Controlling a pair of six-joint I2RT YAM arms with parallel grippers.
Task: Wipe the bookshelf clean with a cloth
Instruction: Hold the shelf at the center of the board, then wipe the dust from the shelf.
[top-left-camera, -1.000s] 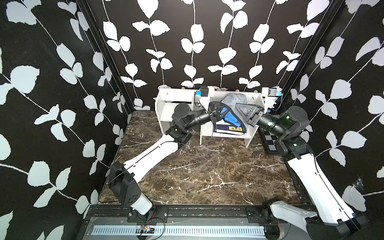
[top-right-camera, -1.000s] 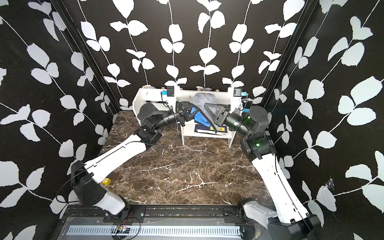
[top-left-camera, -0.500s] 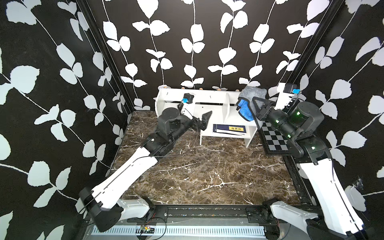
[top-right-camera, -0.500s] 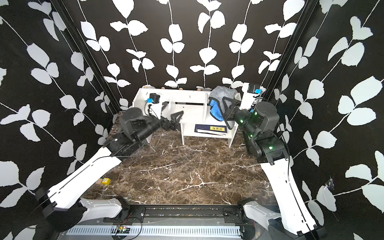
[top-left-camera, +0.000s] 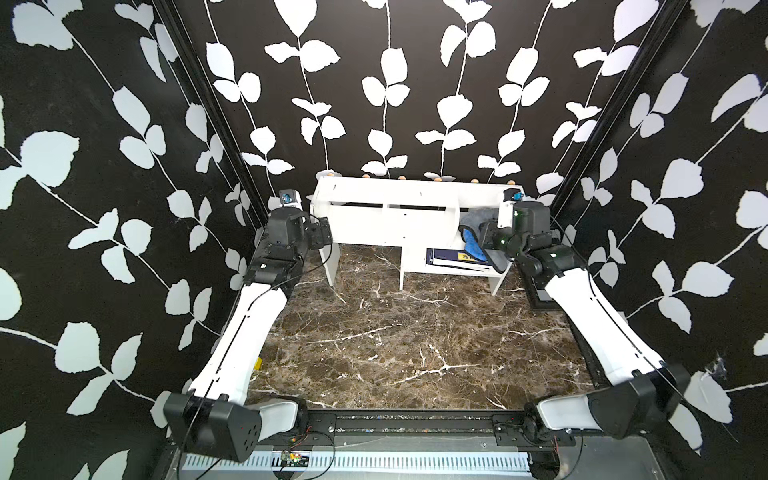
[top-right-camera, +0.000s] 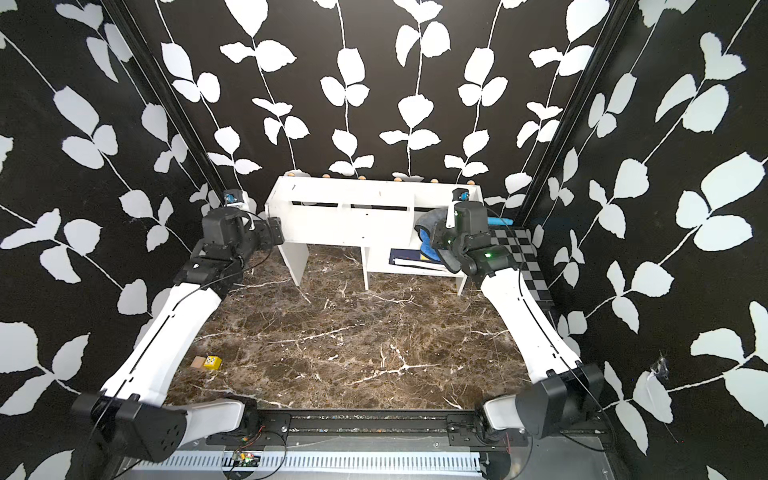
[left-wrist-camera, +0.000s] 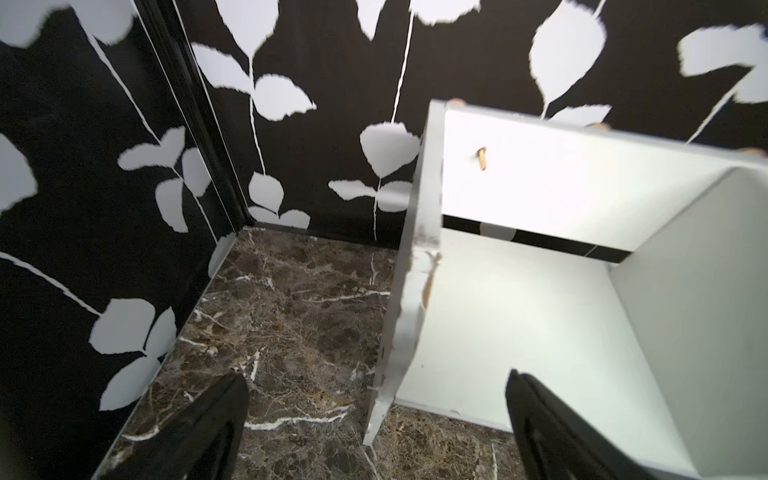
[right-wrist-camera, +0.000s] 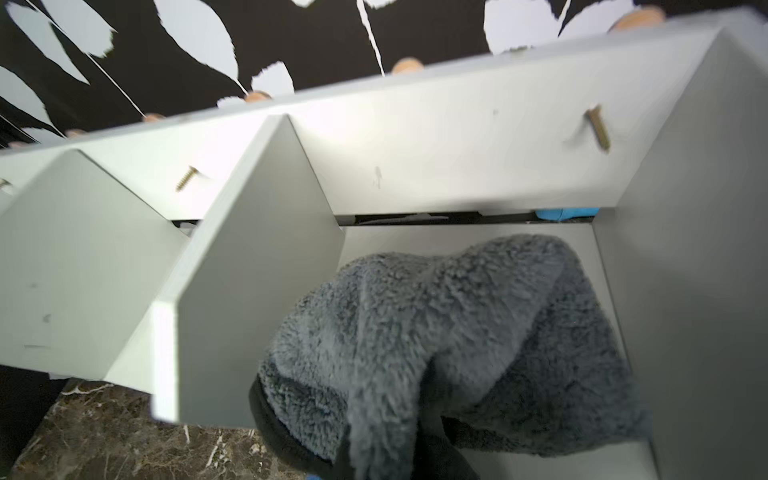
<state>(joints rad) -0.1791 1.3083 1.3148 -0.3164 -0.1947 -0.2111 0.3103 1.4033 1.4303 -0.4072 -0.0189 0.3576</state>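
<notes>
The bookshelf stood along the far edge of the marble table, its back to the leaf-patterned wall and a row of small wooden knobs along its top. The right gripper was clamped tight on the cloth and reached into the shelf's rightmost compartment, near the table's far right corner. In the right wrist view the cloth was a bunched grey heap that hid the fingers and lay against the compartment floor between the divider and the end panel. Both top views showed its blue side hanging at the front.

The left gripper hung at the shelf's left end with its jaws spread wide and nothing between them. The end panel's chipped front edge lay ahead of them.

A book lay in the lower compartment. A checkered board sat at the right edge, and a yellow cube sat near the left edge.
</notes>
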